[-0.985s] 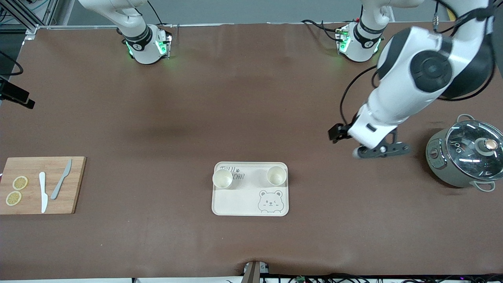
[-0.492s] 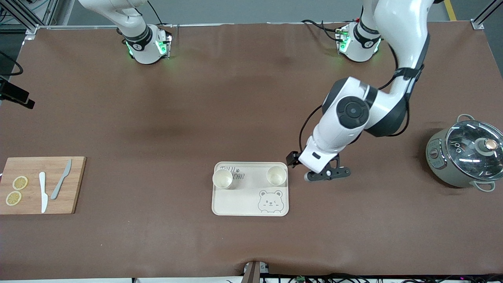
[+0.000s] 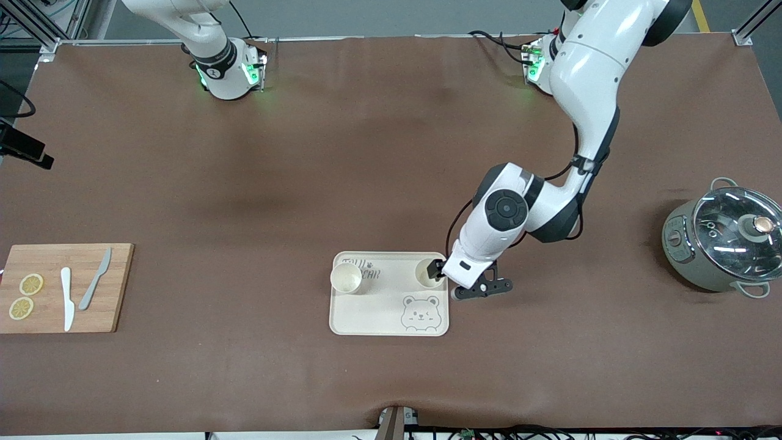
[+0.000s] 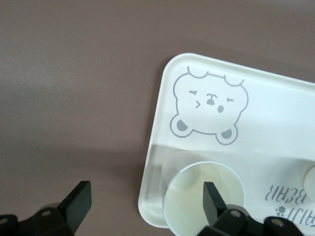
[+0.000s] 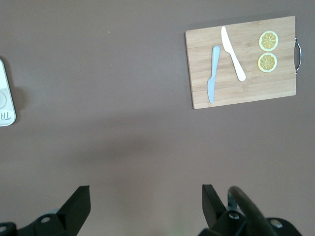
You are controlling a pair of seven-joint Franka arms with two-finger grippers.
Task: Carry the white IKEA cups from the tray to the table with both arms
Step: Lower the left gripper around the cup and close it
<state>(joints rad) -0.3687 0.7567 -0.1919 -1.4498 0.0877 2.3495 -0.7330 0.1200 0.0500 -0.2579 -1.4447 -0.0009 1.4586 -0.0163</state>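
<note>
Two white cups stand upright on the cream bear-printed tray (image 3: 379,318), along its edge farther from the front camera. One cup (image 3: 346,277) is toward the right arm's end, the other cup (image 3: 426,273) toward the left arm's end. My left gripper (image 3: 446,277) is open and low at that second cup. In the left wrist view, one fingertip (image 4: 213,195) is over the cup's mouth (image 4: 197,201) and the other (image 4: 78,204) is over bare table beside the tray (image 4: 275,123). My right gripper (image 5: 146,196) is open and empty over bare table, at the left edge of the front view.
A wooden cutting board (image 3: 64,318) with two lemon slices and two knives lies at the right arm's end and shows in the right wrist view (image 5: 246,91). A grey pot with a glass lid (image 3: 727,244) stands at the left arm's end.
My left arm has swung from beside the pot across to the tray and come down, bringing its open gripper to the cup nearer the left arm's end. The cups have not moved.
</note>
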